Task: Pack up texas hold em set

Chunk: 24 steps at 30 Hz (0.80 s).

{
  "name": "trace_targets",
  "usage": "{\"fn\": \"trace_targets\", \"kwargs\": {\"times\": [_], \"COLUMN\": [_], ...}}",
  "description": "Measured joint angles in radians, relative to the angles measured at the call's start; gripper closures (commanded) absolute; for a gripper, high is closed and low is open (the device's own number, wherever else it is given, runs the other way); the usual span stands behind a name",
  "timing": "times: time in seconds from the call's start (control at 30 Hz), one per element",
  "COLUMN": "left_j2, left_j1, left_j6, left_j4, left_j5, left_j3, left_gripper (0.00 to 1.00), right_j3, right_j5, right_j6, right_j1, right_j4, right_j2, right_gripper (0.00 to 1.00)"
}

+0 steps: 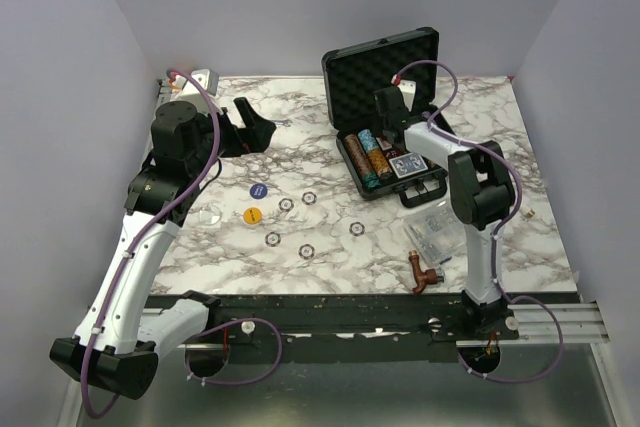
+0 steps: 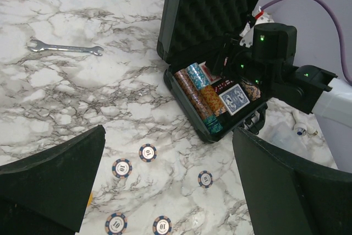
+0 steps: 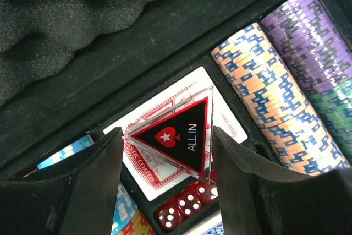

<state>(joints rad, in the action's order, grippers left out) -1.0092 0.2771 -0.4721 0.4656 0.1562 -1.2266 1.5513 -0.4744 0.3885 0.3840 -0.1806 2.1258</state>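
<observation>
Case: the black case point(image 1: 385, 57) stands open near the far edge of the bench point(image 1: 340, 269), toward the far right corner, with its foam-lined lid upright
Already packed: chip rows point(image 3: 275, 103) lie side by side in the tray, with a red deck point(image 3: 154, 175), a blue deck point(image 2: 234, 98) and red dice point(image 3: 184, 207) in the compartments beside them
Right gripper: the right gripper point(image 3: 166, 141) is inside the case, grasping a triangular ALL IN plaque point(image 3: 179, 133) by its sides, just above the red deck
Left gripper: the left gripper point(image 1: 255, 122) hangs released over the far left part of the bench, with nothing between its fingers
Not yet packed: five loose chips point(image 1: 286, 204) lie scattered around the middle of the bench, well apart from the case; a blue disc point(image 1: 258, 190) and a yellow disc point(image 1: 253, 214) lie just left of them
Not part of the set: a clear box point(image 1: 435, 232) and a pipe fitting point(image 1: 422, 272) lie toward the near edge on the right; a wrench point(image 2: 65, 48) lies toward the far edge
Progress: by my reading more than half done; the plaque needs setting down, then the loose chips and discs go in and the lid gets shut
</observation>
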Motion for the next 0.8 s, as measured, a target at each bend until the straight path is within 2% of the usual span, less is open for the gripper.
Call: {"fn": "trace_targets", "kwargs": {"times": [0.07, 0.17, 0.3, 0.53, 0.8], "left_j2": [0.0, 0.0, 0.0, 0.0, -0.003], "left_j1": [0.0, 0.0, 0.0, 0.0, 0.0], "left_j6": [0.0, 0.0, 0.0, 0.0, 0.0], "left_j4": [0.0, 0.0, 0.0, 0.0, 0.0], "left_j5": [0.003, 0.005, 0.007, 0.01, 0.009], "left_j3": [0.0, 0.0, 0.0, 0.0, 0.0], "left_gripper": [0.01, 0.01, 0.01, 0.01, 0.01], "right_j3": [0.021, 0.034, 0.034, 0.024, -0.093], "right_j5": [0.001, 0.003, 0.01, 0.036, 0.097], "right_j6": [0.006, 0.013, 0.014, -0.001, -0.038], "right_j1": [0.0, 0.0, 0.0, -0.001, 0.011], "right_j4": [-0.008, -0.019, -0.026, -0.025, -0.045], "right_j2": [0.017, 0.025, 0.025, 0.011, -0.163], "right_gripper": [0.38, 0.21, 0.17, 0.17, 0.14]}}
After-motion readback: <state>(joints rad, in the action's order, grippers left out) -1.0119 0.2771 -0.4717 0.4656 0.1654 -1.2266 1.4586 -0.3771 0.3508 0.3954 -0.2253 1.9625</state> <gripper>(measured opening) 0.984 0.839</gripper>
